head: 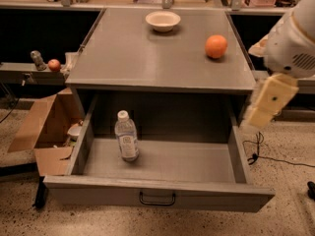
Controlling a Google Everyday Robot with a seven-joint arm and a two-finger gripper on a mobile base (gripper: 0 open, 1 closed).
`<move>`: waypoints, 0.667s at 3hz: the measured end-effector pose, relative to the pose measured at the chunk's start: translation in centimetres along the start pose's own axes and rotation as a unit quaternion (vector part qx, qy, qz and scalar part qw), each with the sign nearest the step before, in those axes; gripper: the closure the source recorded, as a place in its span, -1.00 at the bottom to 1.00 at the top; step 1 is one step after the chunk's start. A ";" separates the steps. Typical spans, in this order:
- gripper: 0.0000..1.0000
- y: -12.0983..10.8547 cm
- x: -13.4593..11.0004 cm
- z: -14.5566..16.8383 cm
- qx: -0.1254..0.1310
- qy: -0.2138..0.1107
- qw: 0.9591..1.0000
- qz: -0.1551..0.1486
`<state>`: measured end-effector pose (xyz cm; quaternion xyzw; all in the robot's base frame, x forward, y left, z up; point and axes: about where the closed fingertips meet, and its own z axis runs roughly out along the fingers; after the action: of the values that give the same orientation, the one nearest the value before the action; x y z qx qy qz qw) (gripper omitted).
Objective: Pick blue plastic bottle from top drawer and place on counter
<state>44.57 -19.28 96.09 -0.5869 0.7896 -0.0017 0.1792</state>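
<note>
The blue plastic bottle (126,136), clear with a white cap and a pale label, sits in the left part of the open top drawer (157,193), cap up. The grey counter (147,58) lies above the drawer. My gripper (268,102) hangs at the right, beside the drawer's right wall and just below the counter's front right corner. It is well apart from the bottle and holds nothing that I can see.
A white bowl (163,20) and an orange (216,46) sit on the counter's far half. An open cardboard box (42,127) stands on the floor at the left. A small red fruit (54,64) lies on a left shelf. A cable (261,151) runs across the floor at the right.
</note>
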 end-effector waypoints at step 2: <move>-1.00 2.9 -7.6 6.9 -0.045 -0.127 0.989 0.063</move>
<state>45.75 -9.94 91.13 -0.5386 0.7953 0.1198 0.2509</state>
